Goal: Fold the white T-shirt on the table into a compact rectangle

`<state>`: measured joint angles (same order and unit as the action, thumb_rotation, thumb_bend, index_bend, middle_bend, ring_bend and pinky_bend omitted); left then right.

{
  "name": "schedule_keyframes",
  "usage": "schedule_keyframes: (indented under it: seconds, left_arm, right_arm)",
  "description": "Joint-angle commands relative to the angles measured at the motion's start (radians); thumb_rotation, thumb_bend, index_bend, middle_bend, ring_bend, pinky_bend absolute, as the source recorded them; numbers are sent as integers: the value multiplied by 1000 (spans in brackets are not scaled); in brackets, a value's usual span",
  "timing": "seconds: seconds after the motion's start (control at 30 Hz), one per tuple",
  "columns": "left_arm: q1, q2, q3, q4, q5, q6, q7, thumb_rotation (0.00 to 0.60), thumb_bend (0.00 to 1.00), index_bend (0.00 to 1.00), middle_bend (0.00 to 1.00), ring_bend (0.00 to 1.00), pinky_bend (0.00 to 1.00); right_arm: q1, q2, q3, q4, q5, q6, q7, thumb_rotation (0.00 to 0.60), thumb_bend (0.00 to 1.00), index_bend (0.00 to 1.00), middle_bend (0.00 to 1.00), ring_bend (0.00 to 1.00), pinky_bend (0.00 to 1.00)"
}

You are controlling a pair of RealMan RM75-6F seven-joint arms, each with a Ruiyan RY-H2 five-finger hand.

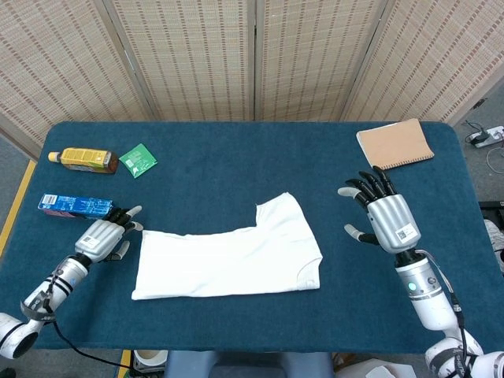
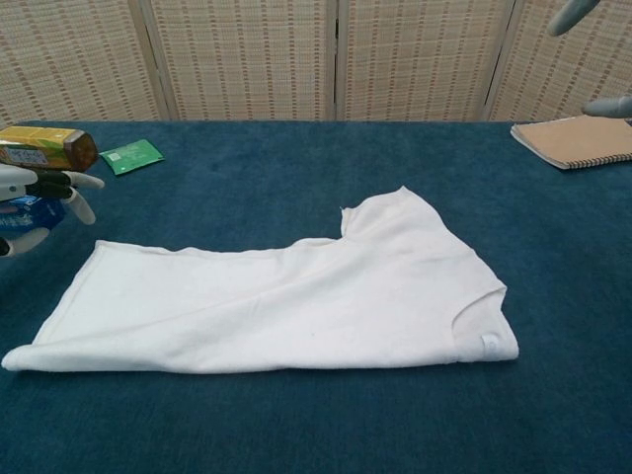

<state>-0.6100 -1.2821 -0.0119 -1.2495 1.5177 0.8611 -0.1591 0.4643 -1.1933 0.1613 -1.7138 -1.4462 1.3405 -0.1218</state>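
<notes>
The white T-shirt lies flat on the blue table, folded lengthwise into a long band, with one sleeve poking up at its right end. My left hand hovers just left of the shirt's left edge, fingers spread and holding nothing. My right hand floats to the right of the shirt, well apart from it, fingers spread and empty. In the chest view only the right hand's fingertips show at the top right corner.
A brown notebook lies at the back right. Along the left side are a yellow bottle, a green packet and a blue pack right behind my left hand.
</notes>
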Motion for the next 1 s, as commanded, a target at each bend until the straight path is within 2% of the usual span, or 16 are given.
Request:
schedule_keyframes:
  seconds: [0.03, 0.2, 0.3, 0.67, 1.0]
  left_arm:
    - [-20, -30, -21, 11, -48, -36, 26, 600, 579, 302, 0, 0, 0]
    - [-30, -68, -33, 25, -86, -50, 55, 600, 469, 351, 0, 0, 0]
    - [-35, -85, -38, 27, -100, -52, 69, 600, 448, 368, 0, 0, 0]
    - [-49, -129, -43, 52, -142, -62, 139, 600, 443, 486, 0, 0, 0]
    - [-60, -159, -46, 83, -176, -85, 161, 600, 443, 508, 0, 0, 0]
  right_arm:
    - [-9, 3, 0, 2, -1, 7, 8, 600, 142, 310, 247, 103, 0]
    - [-25, 6, 2, 6, 1, 18, 24, 600, 142, 309, 248, 103, 0]
    - [-32, 8, 3, 9, 1, 23, 30, 600, 142, 310, 249, 103, 0]
    - [-58, 12, 10, 18, 9, 36, 60, 600, 142, 316, 257, 103, 0]
    - [-72, 13, 18, 29, 14, 40, 78, 600, 143, 324, 263, 103, 0]
